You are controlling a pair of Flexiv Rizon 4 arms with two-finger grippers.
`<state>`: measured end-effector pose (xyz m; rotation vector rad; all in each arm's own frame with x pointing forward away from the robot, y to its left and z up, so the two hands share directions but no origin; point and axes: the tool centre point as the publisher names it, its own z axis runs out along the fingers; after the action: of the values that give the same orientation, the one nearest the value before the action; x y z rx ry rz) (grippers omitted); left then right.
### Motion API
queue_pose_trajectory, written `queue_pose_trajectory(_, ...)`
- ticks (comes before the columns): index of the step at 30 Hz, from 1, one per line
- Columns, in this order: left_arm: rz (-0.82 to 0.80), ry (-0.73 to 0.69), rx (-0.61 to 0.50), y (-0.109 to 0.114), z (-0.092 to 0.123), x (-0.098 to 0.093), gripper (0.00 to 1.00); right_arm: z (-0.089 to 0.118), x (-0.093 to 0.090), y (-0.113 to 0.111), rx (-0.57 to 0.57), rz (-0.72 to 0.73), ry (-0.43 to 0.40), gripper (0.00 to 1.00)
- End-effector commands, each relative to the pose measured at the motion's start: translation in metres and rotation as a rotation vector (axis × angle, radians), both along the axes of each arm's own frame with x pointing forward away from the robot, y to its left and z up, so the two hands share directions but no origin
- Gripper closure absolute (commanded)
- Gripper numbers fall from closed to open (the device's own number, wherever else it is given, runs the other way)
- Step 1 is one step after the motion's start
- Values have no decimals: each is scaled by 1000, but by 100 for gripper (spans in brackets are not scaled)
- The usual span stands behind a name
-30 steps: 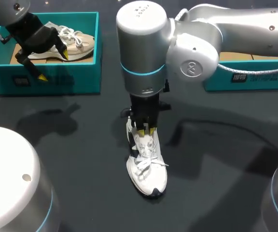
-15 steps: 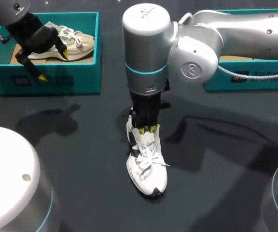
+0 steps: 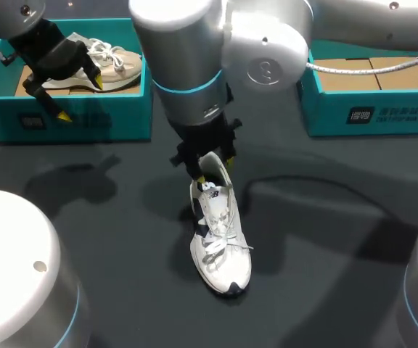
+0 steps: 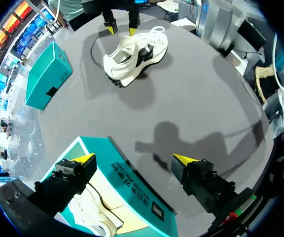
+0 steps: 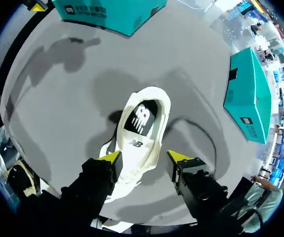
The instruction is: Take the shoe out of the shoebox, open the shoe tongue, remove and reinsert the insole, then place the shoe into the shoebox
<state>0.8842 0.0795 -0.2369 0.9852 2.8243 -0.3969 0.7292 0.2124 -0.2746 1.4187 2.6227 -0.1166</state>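
The white shoe lies on the dark table, toe toward the front edge. Its tongue stands up, and a dark insole shows inside the opening. My right gripper hangs just above the shoe's heel, open, holding nothing. In the right wrist view the shoe lies under that gripper, between its spread fingers. My left gripper is open over the left teal shoebox, which holds a beige shoe. In the left wrist view this gripper sits above the box edge, far from the white shoe.
A second teal shoebox with cardboard inside stands at the back right, behind my right arm. It also appears as the teal box in the right wrist view. Dark tabletop surrounds the shoe.
My right gripper has opened and let go of the shoe's tongue, then risen and drawn back toward the heel as its arm swung left. The left arm has not moved.
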Motion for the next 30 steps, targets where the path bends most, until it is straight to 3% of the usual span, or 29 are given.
queue_pose_trajectory(1, -1, -1, 2, 0, 0, 0, 0, 6, -3, -3, 3, 617, -197, 0)
queue_pose_trajectory(13, -1, -1, 2, 0, 0, 0, 0, 7, -4, -9, 33, 591, -205, 0)
queue_pose_trajectory(14, -1, -1, 2, 0, 0, 0, 0, 5, 1, -2, 17, 656, -175, 0)
queue_pose_trajectory(22, -1, -1, 2, 0, 0, 0, 0, 9, 25, 17, -79, 856, -163, 0)
queue_pose_trajectory(30, -1, -1, 2, 0, 0, 0, 0, -1, 53, 24, -110, 1037, -99, 0)
